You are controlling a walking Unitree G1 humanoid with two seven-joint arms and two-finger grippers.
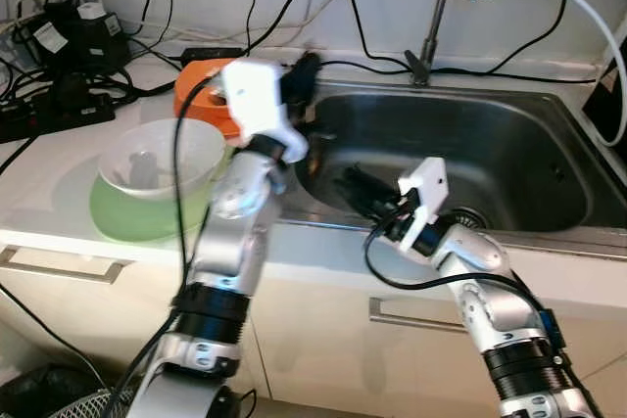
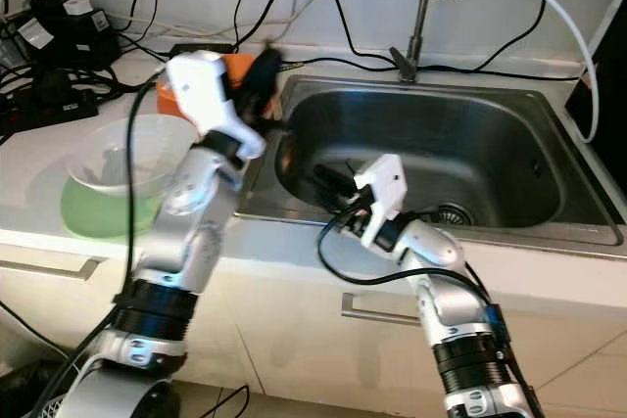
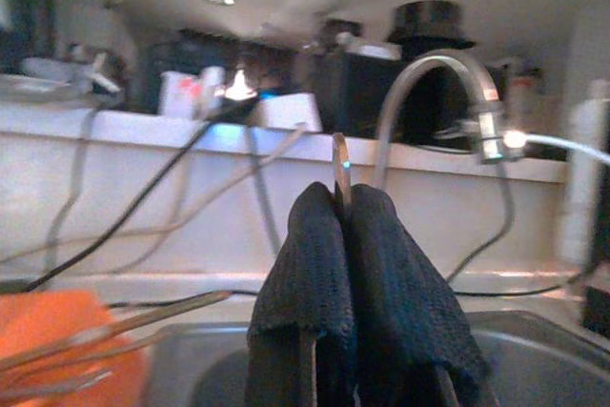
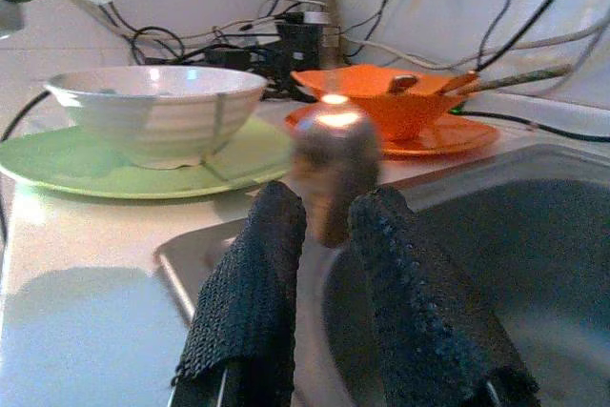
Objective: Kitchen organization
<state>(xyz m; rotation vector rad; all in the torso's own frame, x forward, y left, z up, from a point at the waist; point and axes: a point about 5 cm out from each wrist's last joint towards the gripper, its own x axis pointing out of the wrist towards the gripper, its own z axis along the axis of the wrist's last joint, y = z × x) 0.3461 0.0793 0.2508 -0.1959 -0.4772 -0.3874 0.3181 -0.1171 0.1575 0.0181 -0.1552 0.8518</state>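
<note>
Left end effector (image 3: 343,235) pinching thin utensil (image 3: 340,167) above sink (image 1: 519,159).

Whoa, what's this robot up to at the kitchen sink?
It is sorting dishes beside the steel sink. The left gripper, raised over the sink's left edge, is shut on a thin metal utensil. The right gripper is held over the sink's rim, jaws apart. On the counter sit a white bowl on a green plate, and an orange bowl holding chopsticks.
</note>
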